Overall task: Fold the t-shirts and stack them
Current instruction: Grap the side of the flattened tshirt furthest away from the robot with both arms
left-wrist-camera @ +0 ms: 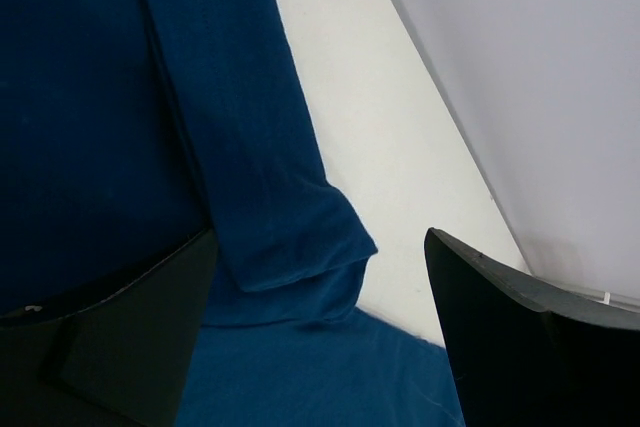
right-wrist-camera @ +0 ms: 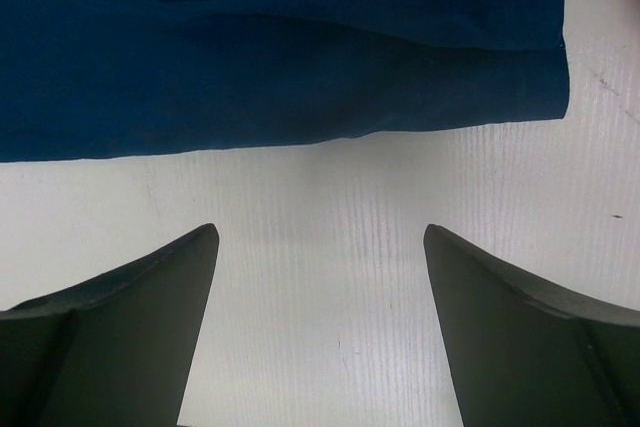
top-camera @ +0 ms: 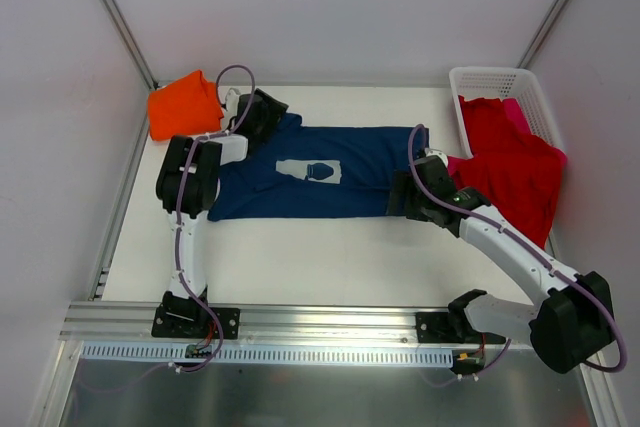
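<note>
A navy blue t-shirt with a pale chest print lies folded into a long strip in the middle of the table. My left gripper hovers open over its far left corner. In the left wrist view a folded sleeve lies between the spread fingers, with nothing gripped. My right gripper stands open at the shirt's near right edge. In the right wrist view the gripper is over bare table, just short of the navy hem. An orange t-shirt lies bunched at the back left. A red one spills from the basket, with a pink one behind it.
A white lattice basket stands at the back right against the wall. White walls with metal posts close in the table on the left, back and right. An aluminium rail with both arm bases runs along the near edge.
</note>
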